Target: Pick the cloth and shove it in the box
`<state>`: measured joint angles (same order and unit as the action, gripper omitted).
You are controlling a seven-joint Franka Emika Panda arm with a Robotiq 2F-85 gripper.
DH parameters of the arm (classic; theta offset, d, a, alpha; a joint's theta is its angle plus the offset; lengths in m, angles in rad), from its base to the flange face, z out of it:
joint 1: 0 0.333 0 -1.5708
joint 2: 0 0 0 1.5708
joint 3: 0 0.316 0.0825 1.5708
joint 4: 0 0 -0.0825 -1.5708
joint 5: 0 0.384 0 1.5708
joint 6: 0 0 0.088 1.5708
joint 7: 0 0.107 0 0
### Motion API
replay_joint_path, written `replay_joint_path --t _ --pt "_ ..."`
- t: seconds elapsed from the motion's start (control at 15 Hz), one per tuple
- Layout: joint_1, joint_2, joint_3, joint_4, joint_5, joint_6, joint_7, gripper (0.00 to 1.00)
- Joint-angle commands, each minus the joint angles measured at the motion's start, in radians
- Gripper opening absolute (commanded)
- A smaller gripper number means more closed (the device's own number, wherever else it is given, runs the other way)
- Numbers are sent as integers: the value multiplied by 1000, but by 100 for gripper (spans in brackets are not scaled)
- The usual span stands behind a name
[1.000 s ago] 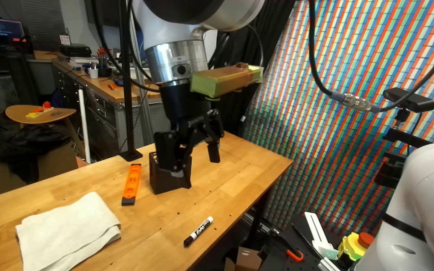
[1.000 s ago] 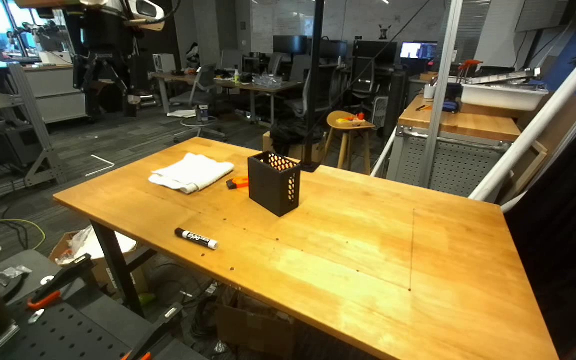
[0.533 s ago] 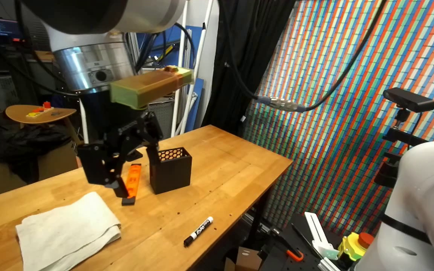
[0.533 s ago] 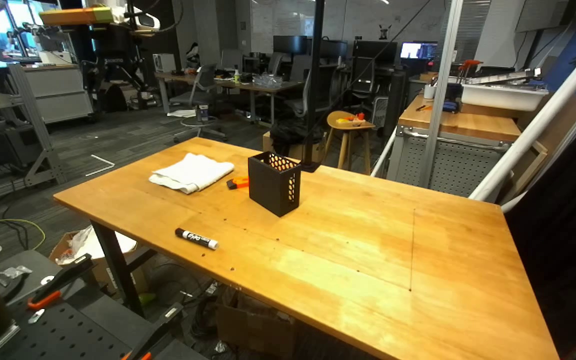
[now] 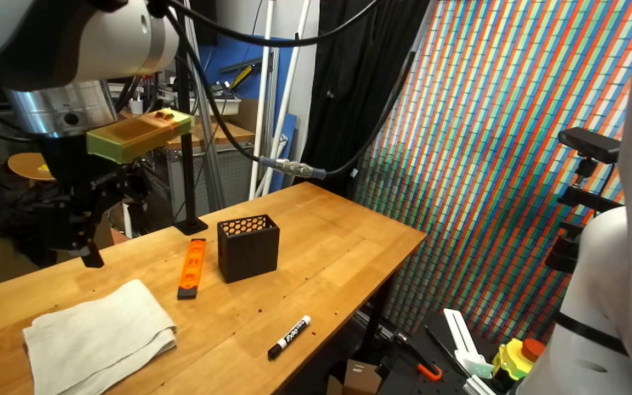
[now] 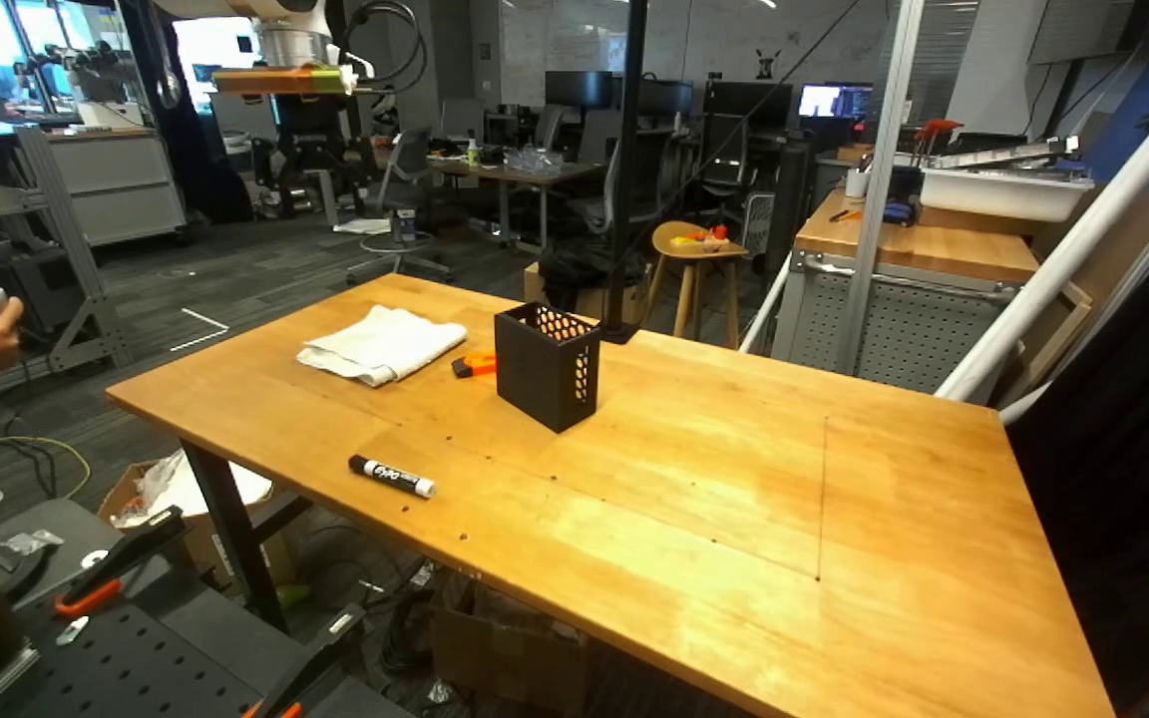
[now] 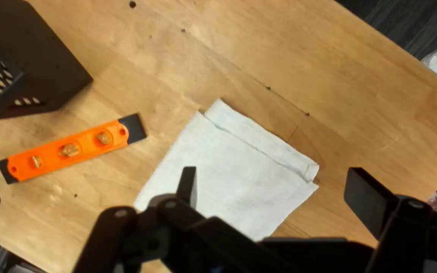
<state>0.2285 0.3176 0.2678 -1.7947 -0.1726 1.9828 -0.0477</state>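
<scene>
A: Where is the cloth, and why does the claw hang over it like that?

B: The cloth lies folded flat on the worktop, its layers showing as a step along one edge. The claw's jaws stand wide apart with nothing between them; in the wrist view one jaw crosses the cloth and its partner shows past a corner. That spread probably serves to take in a good stretch of it before pinching.

A: So nothing is held?

B: No; the claw is off the cloth, and the next move should be downward. Flat layers may slip or peel, so the folded edge looks the better bite.

A: And why is the black box set as it is?

B: It stands upright with its mouth facing up, which suits shoving from above. The cloth is much wider than that mouth, so it will likely have to bunch, and a hard push might tip the box.

A: Does anything lie on the way?

B: An orange bar lies between the cloth and the box, touching neither; a trailing corner could drag it. The marker lies well apart, near the worktop's edge.
</scene>
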Motion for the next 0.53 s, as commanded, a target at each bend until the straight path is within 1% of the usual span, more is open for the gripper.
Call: replay_joint_path --t 0.0,0.47 --pt "25 145 -16 167 -7 19 -96 100" --pt "43 372 -30 356 -19 62 -240 100"
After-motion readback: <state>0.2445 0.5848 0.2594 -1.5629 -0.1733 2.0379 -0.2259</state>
